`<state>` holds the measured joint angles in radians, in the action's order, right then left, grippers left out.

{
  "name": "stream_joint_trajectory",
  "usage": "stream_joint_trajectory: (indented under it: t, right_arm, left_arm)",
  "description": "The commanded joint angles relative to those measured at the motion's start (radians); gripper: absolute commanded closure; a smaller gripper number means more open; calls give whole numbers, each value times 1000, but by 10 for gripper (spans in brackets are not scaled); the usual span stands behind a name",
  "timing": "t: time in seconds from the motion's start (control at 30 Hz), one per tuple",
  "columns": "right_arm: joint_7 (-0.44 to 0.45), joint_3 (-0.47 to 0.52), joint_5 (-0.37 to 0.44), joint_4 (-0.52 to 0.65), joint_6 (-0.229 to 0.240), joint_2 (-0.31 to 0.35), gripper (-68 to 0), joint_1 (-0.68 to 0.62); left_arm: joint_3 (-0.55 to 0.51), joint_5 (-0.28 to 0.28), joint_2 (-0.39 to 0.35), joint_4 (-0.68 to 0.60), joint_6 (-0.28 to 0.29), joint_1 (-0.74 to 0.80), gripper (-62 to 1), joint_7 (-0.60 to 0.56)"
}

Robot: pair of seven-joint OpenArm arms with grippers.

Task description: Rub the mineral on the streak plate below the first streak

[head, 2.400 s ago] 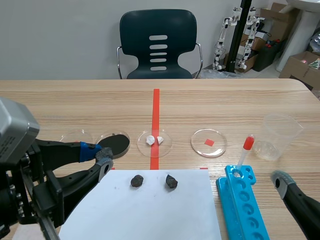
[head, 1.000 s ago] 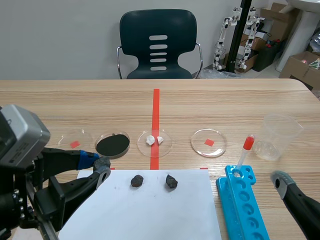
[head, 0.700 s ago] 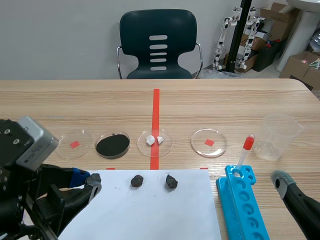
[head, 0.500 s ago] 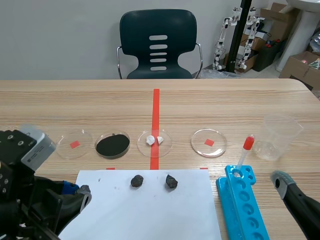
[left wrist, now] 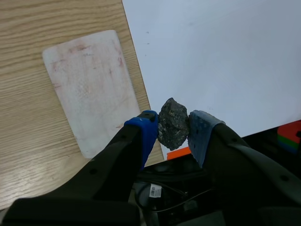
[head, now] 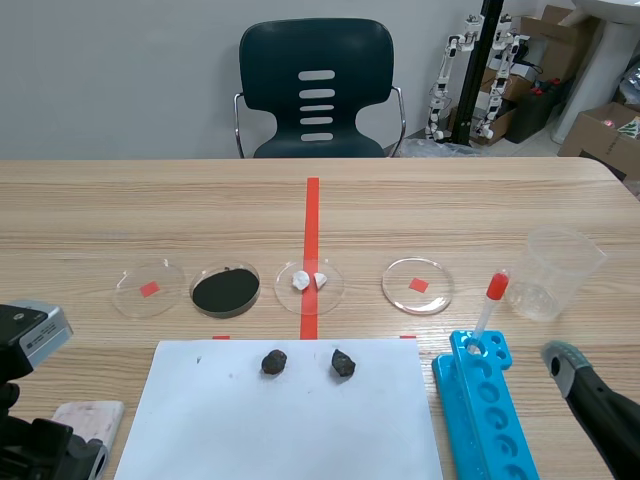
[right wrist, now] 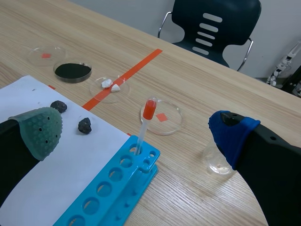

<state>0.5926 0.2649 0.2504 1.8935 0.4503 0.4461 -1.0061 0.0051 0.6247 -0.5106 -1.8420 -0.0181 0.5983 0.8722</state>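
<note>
My left gripper (left wrist: 173, 128) is shut on a rough grey mineral (left wrist: 173, 121), held above the table's near edge. Just ahead of it and to one side lies the streak plate (left wrist: 91, 89), a white tile with faint reddish streaks, next to the white paper (left wrist: 225, 56). In the scene view the streak plate (head: 88, 420) lies at the near left beside the paper (head: 290, 420), and part of the left arm shows. My right gripper (right wrist: 136, 132) is open and holds nothing, raised at the near right.
Two dark minerals (head: 274, 361) (head: 343, 363) sit on the paper's far part. Beyond it stand several petri dishes, one filled with black powder (head: 225, 289). A blue rack (head: 490, 400) with a red-capped dropper (head: 490, 300) and a clear beaker (head: 560, 272) are at the right.
The left arm has drawn back and down to the near-left corner, uncovering the black dish, the left dish and the streak plate. The right arm has kept still.
</note>
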Motion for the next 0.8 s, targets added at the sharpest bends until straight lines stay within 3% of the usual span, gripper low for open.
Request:
stream_joint_trajectory:
  t: [0.0,0.17,0.53,0.77]
  right_arm:
    - [11,3,10,14,0,8,-679,6]
    - [11,3,10,14,0,8,-679,6]
    - [10,3,10,14,0,8,-679,6]
    - [7,3,10,14,0,8,-679,6]
  left_arm:
    - [-3,32,-30,-22,-21,-3,-117,-2]
    - [-3,117,-87,-22,-77,-3,-117,3]
    - [-3,181,-91,52,-130,-38,-116,48]
    - [-3,179,-66,137,-187,-86,-116,74]
